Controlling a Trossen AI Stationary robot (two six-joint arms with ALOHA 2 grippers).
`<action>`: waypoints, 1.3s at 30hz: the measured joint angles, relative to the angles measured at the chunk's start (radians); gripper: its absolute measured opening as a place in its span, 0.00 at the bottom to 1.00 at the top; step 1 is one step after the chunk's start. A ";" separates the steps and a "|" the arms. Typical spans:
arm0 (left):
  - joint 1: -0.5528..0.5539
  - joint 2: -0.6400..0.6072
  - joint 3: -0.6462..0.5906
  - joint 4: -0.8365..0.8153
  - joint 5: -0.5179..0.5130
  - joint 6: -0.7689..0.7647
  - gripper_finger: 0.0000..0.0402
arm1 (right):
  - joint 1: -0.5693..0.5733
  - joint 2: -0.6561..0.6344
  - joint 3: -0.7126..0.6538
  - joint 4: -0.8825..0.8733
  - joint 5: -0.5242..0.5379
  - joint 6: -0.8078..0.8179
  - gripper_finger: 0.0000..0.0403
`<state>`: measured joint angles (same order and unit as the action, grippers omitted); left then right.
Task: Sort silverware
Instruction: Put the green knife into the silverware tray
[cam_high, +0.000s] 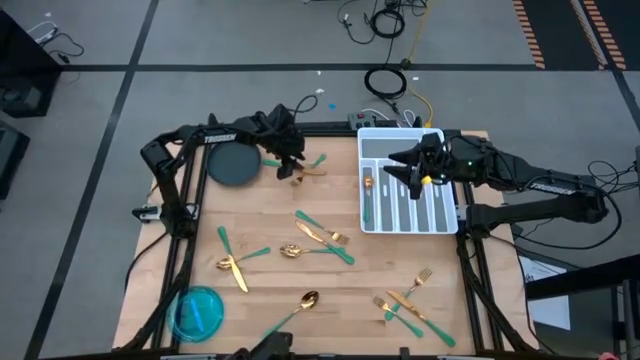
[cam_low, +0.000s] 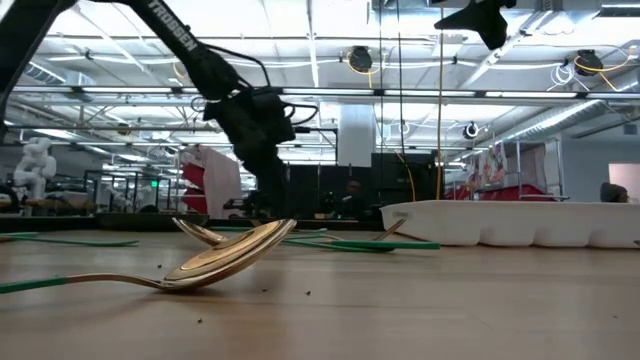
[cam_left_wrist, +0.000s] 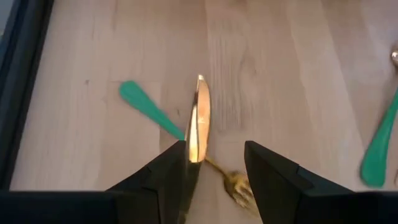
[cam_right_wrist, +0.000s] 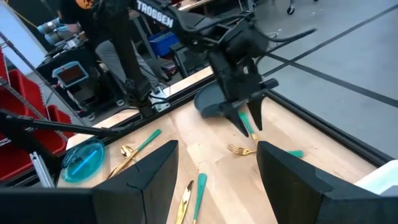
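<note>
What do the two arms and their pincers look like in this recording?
Both arms are dark, near-black, built of jointed tubular links. The left arm carries white TROSSEN lettering along a link, readable in the right wrist and low views. Each pincer, left pincer and right pincer, ends in two flat, wedge-shaped black fingers. Dark cables loop beside the left arm's wrist.

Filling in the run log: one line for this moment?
left gripper: part open at knife, near fork | right gripper: open above white tray | loose silverware remains on table
</note>
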<state>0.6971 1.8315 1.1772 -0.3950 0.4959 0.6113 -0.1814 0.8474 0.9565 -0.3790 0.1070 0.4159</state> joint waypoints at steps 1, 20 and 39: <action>0.000 -0.007 -0.026 0.036 -0.016 -0.001 0.43 | -0.003 0.000 0.000 0.000 0.000 0.004 0.53; -0.015 -0.010 -0.151 0.199 -0.144 0.084 0.43 | -0.022 0.000 0.000 0.009 0.001 0.018 0.53; -0.028 0.076 -0.142 0.176 -0.261 0.080 0.35 | -0.022 0.000 0.000 0.119 -0.004 0.037 0.53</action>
<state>0.6694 1.9079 1.0350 -0.2188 0.2352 0.6910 -0.2035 0.8474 0.9565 -0.2601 0.1034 0.4527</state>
